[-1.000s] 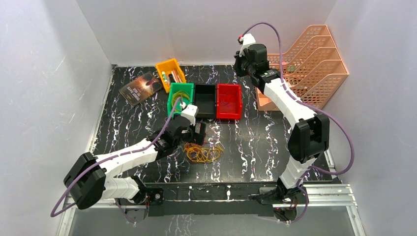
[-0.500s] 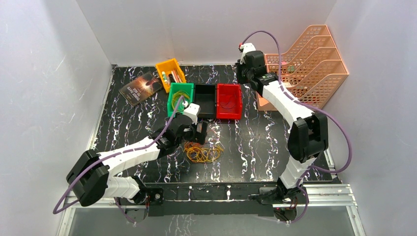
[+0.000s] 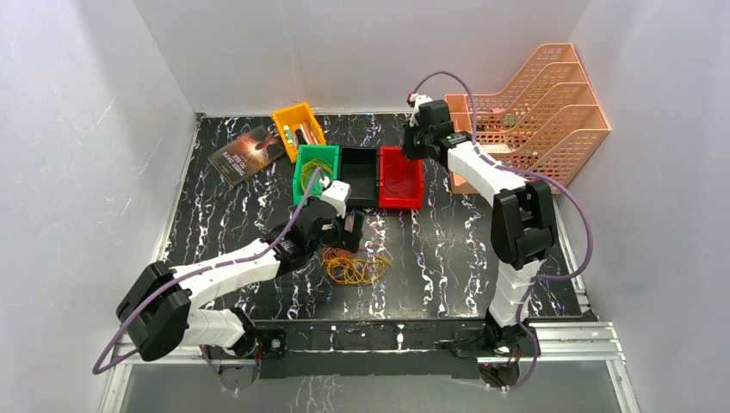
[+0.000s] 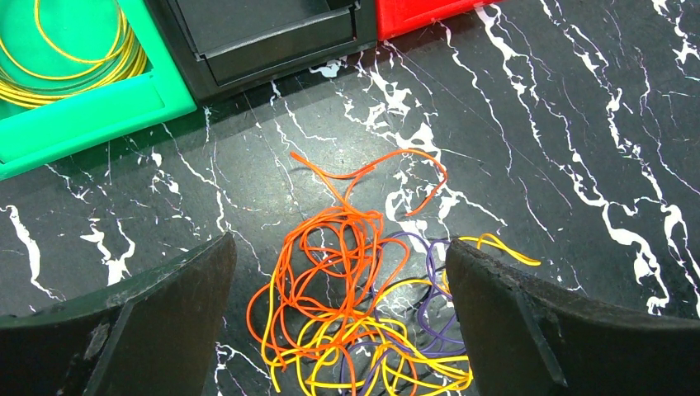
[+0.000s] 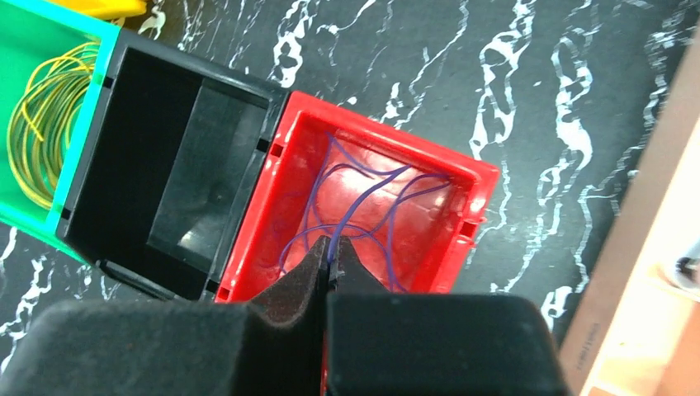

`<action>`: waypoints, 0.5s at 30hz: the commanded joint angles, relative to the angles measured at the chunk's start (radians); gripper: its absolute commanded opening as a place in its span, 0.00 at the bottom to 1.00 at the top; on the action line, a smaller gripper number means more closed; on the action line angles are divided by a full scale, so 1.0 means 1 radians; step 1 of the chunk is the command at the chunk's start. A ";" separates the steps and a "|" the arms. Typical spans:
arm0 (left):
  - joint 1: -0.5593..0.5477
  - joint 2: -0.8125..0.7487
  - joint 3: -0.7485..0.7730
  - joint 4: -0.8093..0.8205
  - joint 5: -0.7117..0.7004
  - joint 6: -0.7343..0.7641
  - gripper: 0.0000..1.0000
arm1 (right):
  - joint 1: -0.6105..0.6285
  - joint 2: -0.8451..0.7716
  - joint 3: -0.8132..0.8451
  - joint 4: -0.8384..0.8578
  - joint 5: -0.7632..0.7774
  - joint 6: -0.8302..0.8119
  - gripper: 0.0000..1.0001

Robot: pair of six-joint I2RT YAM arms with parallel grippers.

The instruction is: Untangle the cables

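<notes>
left arm: we find it stretched low across the surface, with the wrist angled down toward the row of bins.
left hand: fingers spread wide and holding nothing, poised above the surface.
cables: a loose tangle of orange, yellow and purple strands lying on the surface directly under the left hand, in the gap between its two fingers. We see no contact with either finger.
cables, lie: we note no single long axis. One free orange end trails out past the fingertips toward the black bin.
right arm: reaching far forward with the elbow raised and the hand pointing downward.
right hand: closed, its tips pinching a thin purple cable.
purple cable, lie: it runs from the tips down into the red bin directly beneath the hand, and loops across the floor of that bin.
green bin: beyond the left fingertips and off to their left, holding a yellow coil.
</notes>
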 commanded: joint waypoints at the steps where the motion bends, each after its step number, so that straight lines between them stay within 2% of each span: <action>1: 0.003 -0.015 0.018 -0.011 0.007 0.000 0.98 | 0.000 0.011 -0.022 0.036 -0.099 0.039 0.00; 10: 0.004 -0.002 0.011 -0.004 0.024 -0.014 0.98 | 0.004 0.071 -0.087 0.085 -0.107 0.014 0.01; 15: 0.003 0.005 0.013 -0.002 0.021 -0.014 0.98 | 0.012 0.062 -0.099 0.107 -0.114 0.011 0.07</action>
